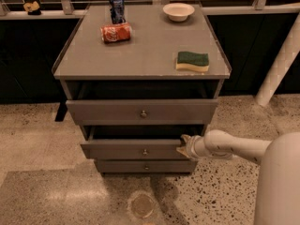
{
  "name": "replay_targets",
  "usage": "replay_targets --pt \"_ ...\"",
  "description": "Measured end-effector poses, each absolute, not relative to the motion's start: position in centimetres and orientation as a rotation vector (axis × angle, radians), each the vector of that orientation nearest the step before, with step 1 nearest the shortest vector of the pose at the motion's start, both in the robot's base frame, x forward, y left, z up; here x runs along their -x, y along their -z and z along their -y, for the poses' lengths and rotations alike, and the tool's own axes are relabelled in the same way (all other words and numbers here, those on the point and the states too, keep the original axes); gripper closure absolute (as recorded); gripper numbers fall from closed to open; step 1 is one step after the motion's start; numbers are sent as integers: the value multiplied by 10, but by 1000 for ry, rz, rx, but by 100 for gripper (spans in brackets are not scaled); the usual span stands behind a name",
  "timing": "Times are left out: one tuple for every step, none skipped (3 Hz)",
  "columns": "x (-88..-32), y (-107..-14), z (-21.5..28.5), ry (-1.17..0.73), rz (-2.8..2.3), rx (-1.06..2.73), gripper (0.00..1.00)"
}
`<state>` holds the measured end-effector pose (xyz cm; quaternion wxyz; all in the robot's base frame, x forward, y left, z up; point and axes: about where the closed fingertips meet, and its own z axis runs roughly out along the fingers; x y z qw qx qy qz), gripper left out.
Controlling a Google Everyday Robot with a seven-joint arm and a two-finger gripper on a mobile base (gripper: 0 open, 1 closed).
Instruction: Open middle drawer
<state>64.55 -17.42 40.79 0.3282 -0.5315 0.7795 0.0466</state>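
A grey three-drawer cabinet [140, 55] stands in the middle of the view. Its middle drawer [131, 149] is pulled partly out, with a small round knob [145, 152] on its front. The top drawer [140, 111] is also pulled out some way; the bottom drawer [145, 166] is shut. My gripper [183, 145] is at the right end of the middle drawer's front, against its top right corner. My white arm [229, 146] reaches in from the right.
On the cabinet top lie a red can on its side [116, 32], an upright blue can [116, 7], a white bowl [178, 11] and a green-and-yellow sponge [192, 61]. A white post [279, 67] stands at the right. Speckled floor surrounds the cabinet.
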Motion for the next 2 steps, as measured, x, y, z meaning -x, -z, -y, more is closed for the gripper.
replay_targets --pt "-643 -403 175 -126 -2047 1393 100" --pt "-639 -400 175 -126 -2038 1396 100"
